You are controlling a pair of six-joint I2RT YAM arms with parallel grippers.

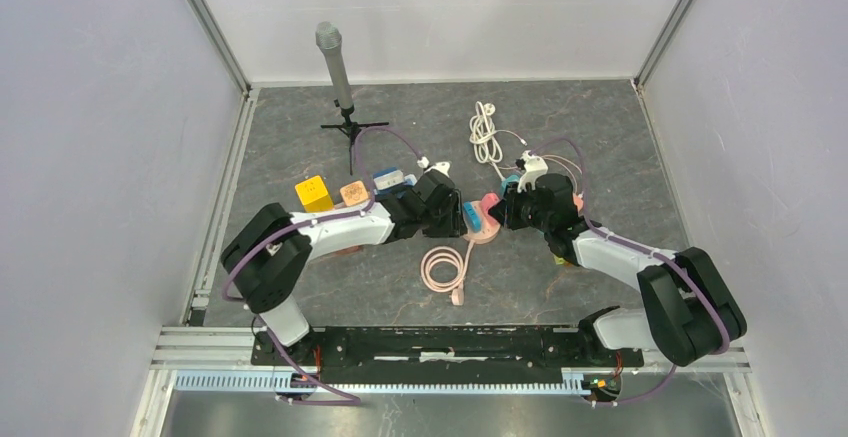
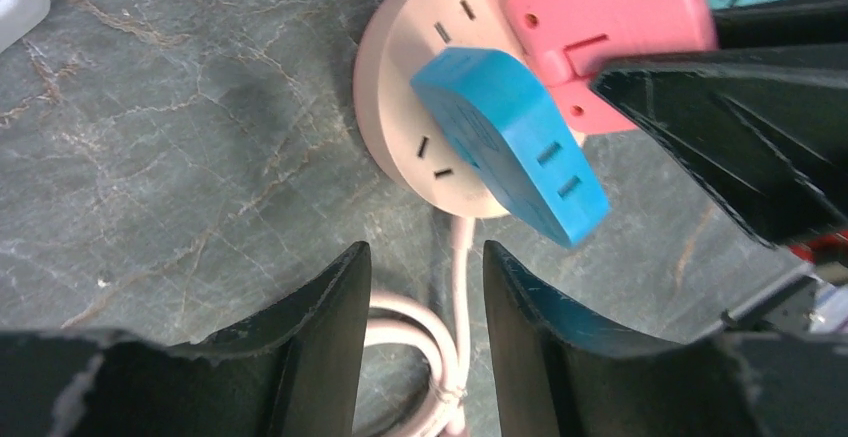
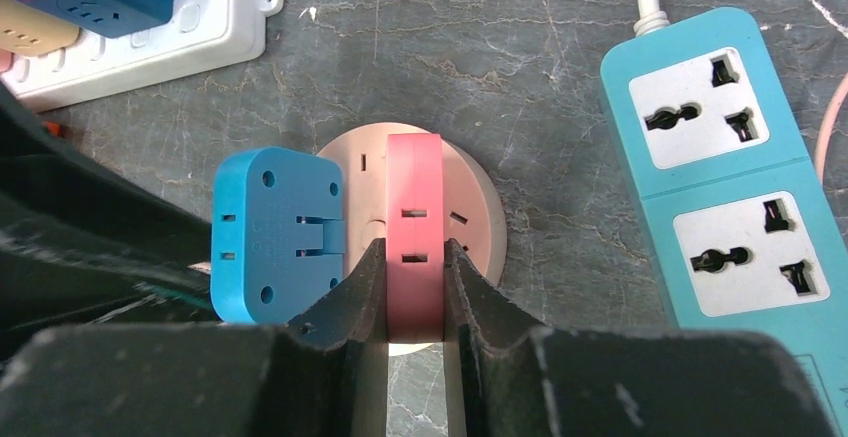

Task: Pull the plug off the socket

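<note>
Right tool [image 3: 414, 257]: clenching pink rigid plastic plug [image 3: 414, 207] by its sides.
Left tool [image 2: 425, 257]: hanging released, round pale-pink socket [image 2: 395, 77] just ahead.
Handling: seeming light, stiff, slick.

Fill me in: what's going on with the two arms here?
The right gripper is clamped on the pink plug, which sits in the round pink socket on the table. The plug looks seated, not yet pulled out. The left gripper is open and low, on the socket's cord side, gripping nothing. A blue plug sits in the same socket, untouched.
</note>
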